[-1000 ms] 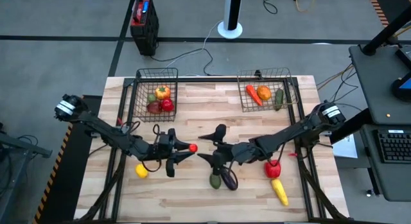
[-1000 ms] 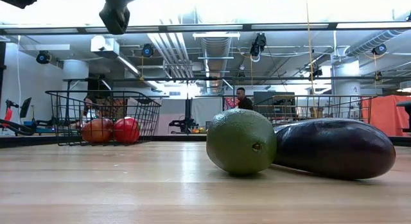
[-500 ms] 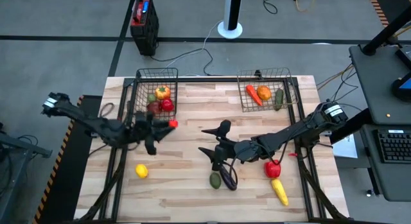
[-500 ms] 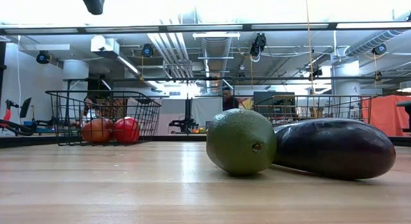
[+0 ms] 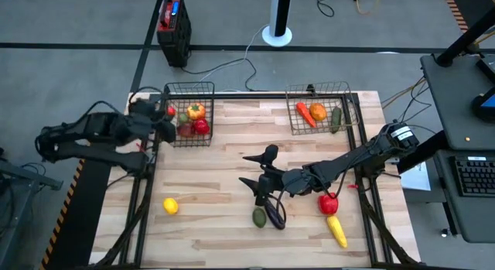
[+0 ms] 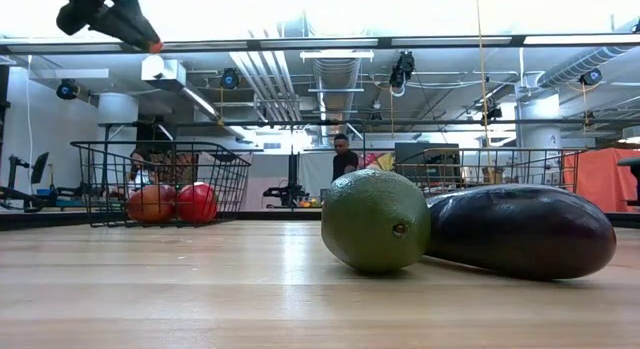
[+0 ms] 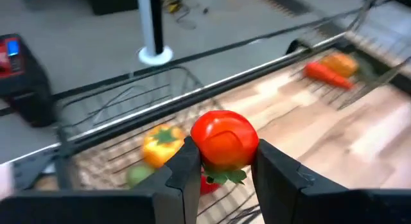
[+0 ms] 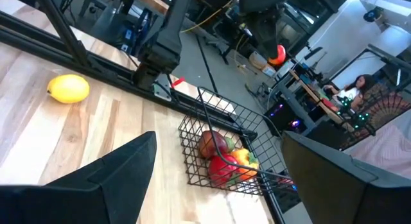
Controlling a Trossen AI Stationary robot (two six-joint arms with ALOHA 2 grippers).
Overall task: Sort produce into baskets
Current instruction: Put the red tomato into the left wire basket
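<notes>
Now the left pincer (image 7: 221, 166) pinches a red tomato (image 7: 224, 139) (above the left basket (image 7: 128, 115)).

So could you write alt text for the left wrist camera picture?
Two dark fingers grip a round red tomato-like toy above a dark wire mesh basket holding a yellow-orange pepper. A second basket with an orange carrot sits farther along the wooden table.

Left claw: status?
Left claw shut on red tomato, held over left basket. Right claw open above avocado and eggplant. Nothing in the way.
</notes>
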